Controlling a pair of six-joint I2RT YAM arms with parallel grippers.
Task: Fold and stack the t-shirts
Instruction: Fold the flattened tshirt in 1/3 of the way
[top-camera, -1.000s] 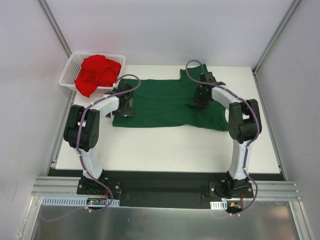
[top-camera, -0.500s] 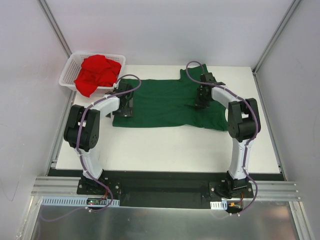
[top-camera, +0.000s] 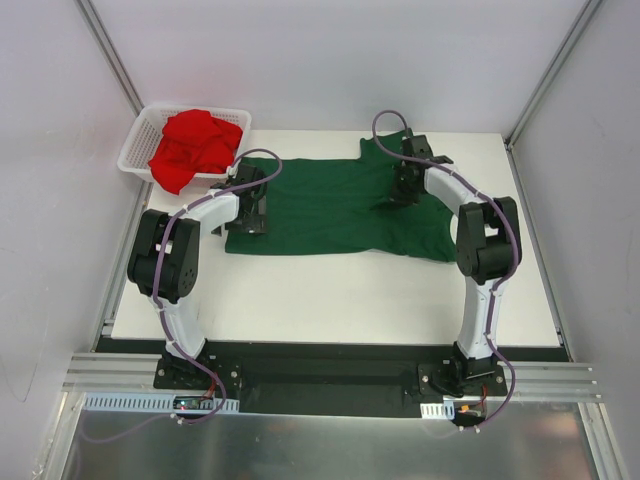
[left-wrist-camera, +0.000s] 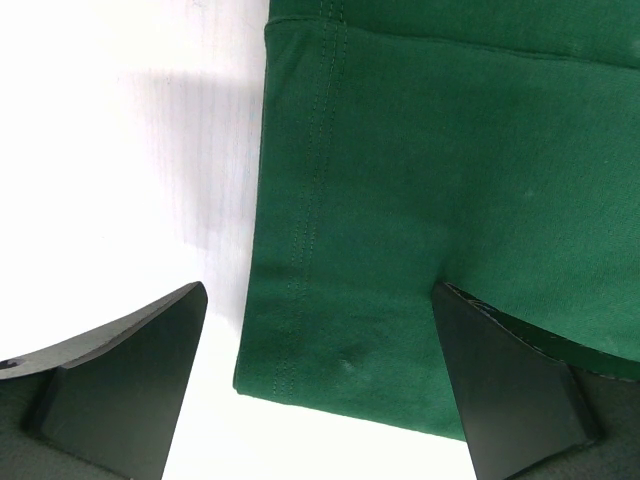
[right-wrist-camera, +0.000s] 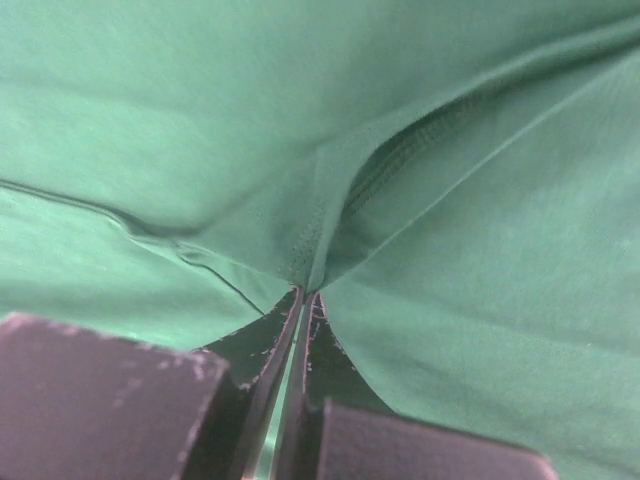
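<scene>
while the right gripper (right-wrist-camera: 305, 300) has its jaws clenched on a thin pinch of the dark green t-shirt (top-camera: 335, 205), spread flat on the table (top-camera: 330, 290), that pinch may slip out on lifting; whether both layers are caught is hard to tell. the left gripper (left-wrist-camera: 318, 300) hangs over the hem corner, jaws released, so a one-sided pull could bunch the cloth. the red t-shirt (top-camera: 195, 145) lies heaped in the basket (top-camera: 133, 152).

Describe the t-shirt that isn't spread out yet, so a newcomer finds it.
Look at the far-left corner of the white table, where a white mesh basket sits. The red t-shirt is heaped inside it, crumpled, unlike the green t-shirt lying flat.
</scene>
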